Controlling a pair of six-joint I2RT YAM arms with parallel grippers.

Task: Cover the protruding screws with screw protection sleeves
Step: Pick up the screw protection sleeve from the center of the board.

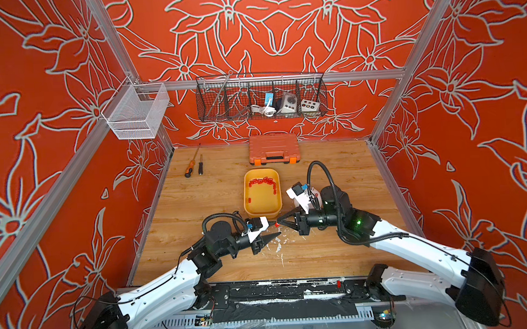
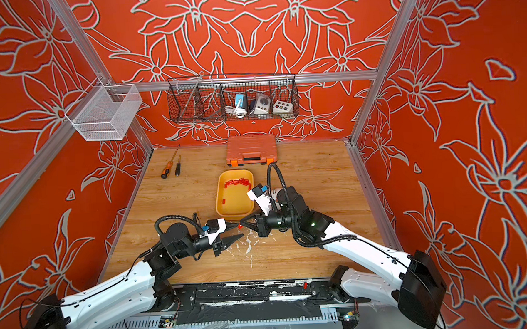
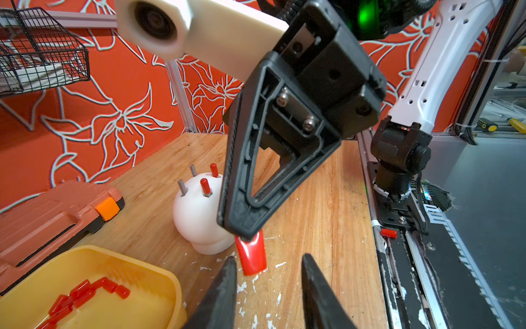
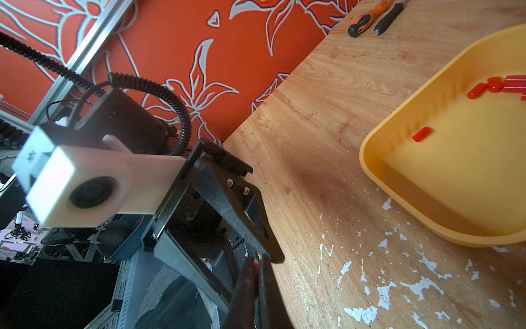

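At the near part of the bench (image 1: 196, 204) the two claws meet tip to tip, just in front of the yellow tray (image 1: 246, 199). The right claw (image 1: 279, 224) is pinched tight on one red sleeve (image 3: 252, 256), which sticks out beyond its tips. The left claw (image 3: 269, 257) stands partly open, one finger on each side of that sleeve's free end. It has no grip on the sleeve, and I cannot tell whether either finger touches it. Just past them, the tray holds the loose screw protection sleeves (image 1: 263, 182), most of them strung in a curved row along its far end and one lying alone by a side wall. Beside the tray, seen from the left wrist, a white dome (image 3: 199, 216) stands on the wood with four protruding screws (image 3: 182, 187) on top. Two carry red caps (image 3: 205, 185) and two are bare grey. Farther back lie an orange tool case (image 1: 273, 148) and two screwdrivers (image 1: 192, 165). On the walls hang a black wire basket (image 1: 260, 95) and a white wire basket (image 1: 134, 112).
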